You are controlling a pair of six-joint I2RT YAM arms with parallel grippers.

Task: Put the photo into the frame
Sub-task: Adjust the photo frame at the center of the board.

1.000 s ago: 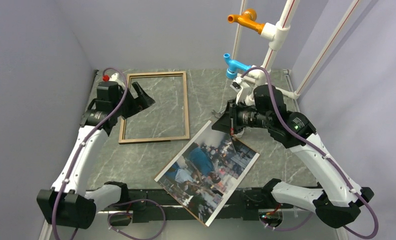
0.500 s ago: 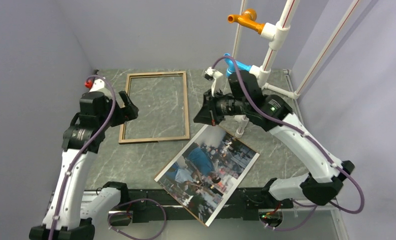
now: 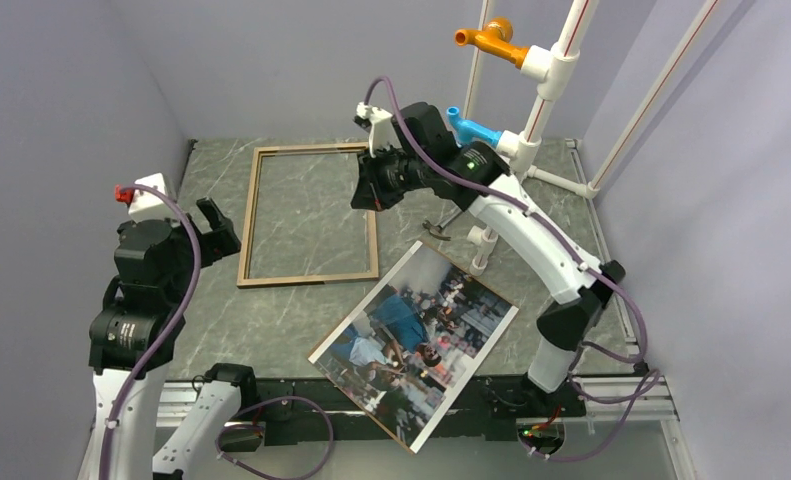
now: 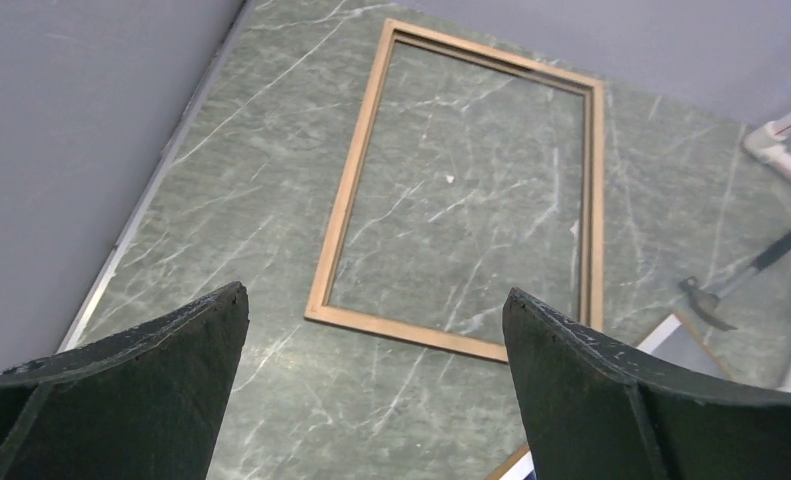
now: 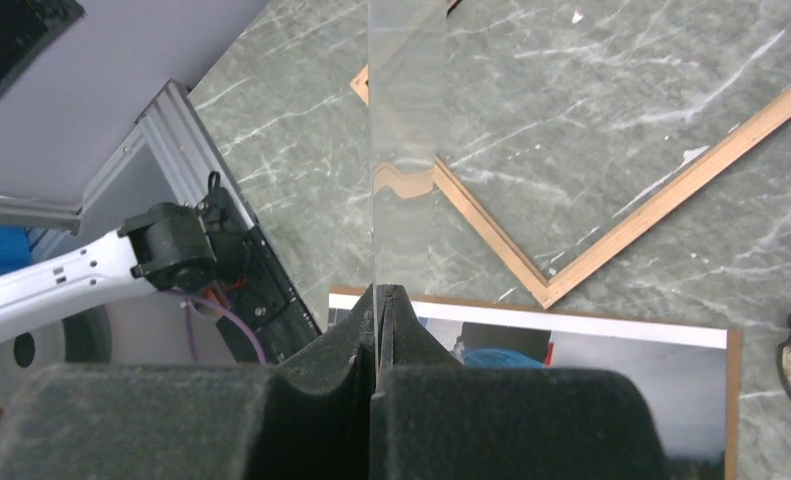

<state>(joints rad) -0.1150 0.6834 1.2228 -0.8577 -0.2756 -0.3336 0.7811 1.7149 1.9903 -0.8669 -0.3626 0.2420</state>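
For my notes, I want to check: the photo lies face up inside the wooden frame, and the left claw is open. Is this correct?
No. The photo lies face up outside the frame, nearer the arm bases; the frame is empty. The top external view shows it. The left claw is open.

The frame (image 3: 306,279) lies flat at the far left of the table (image 3: 271,320). Right of it and nearer, the photo (image 3: 416,340) reaches over the near edge, with a hammer (image 3: 437,230) behind it. Over the frame's right rail the right gripper (image 5: 376,300) holds a clear sheet (image 5: 407,150).
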